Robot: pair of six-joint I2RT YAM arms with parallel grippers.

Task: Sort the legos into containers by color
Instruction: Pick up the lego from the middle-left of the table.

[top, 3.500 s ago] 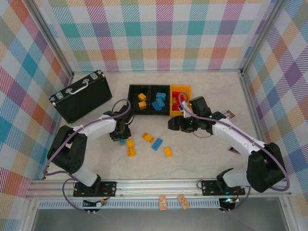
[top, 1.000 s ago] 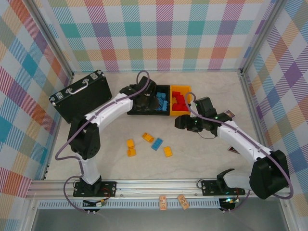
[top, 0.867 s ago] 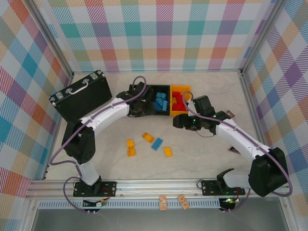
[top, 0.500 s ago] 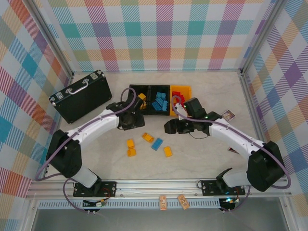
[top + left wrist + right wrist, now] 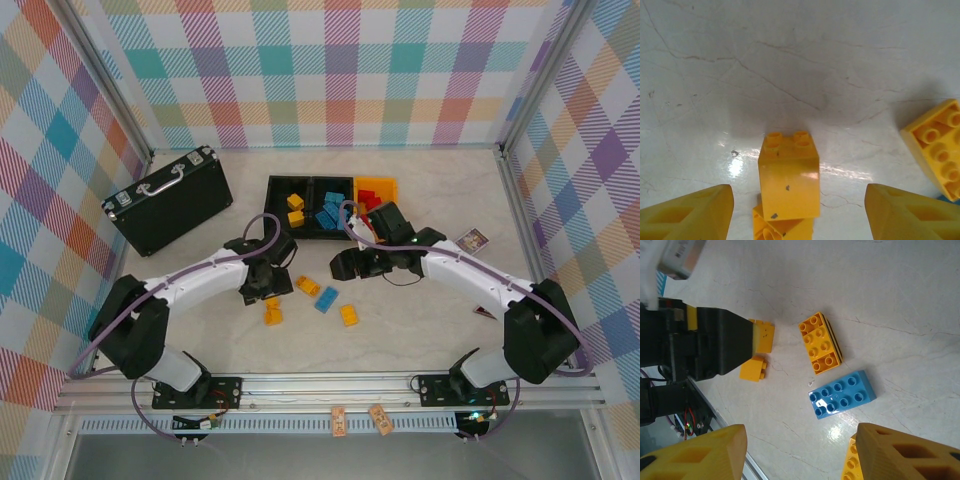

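Three containers stand in a row at the back: a left black bin (image 5: 277,190) with yellow legos (image 5: 295,208), a middle black bin (image 5: 318,185) with blue legos (image 5: 328,213), and an orange bin (image 5: 380,185) with red ones (image 5: 368,201). Loose on the table lie yellow bricks (image 5: 272,312) (image 5: 307,286) (image 5: 348,315) and a blue brick (image 5: 326,299). My left gripper (image 5: 270,294) (image 5: 799,215) is open low over a small yellow brick (image 5: 789,177) that rests against another (image 5: 782,227). My right gripper (image 5: 338,270) (image 5: 800,455) is open above the blue brick (image 5: 842,394), beside a yellow one (image 5: 820,343).
A black case (image 5: 168,198) with metal trim lies at the back left. A small card (image 5: 470,240) and a dark scrap (image 5: 483,312) lie on the right. Checkered walls enclose the table on three sides. The metal rail (image 5: 330,385) runs along the near edge.
My left arm has pulled back from the bins to the loose yellow bricks and its jaws have widened. My right arm has shifted left toward the loose bricks.
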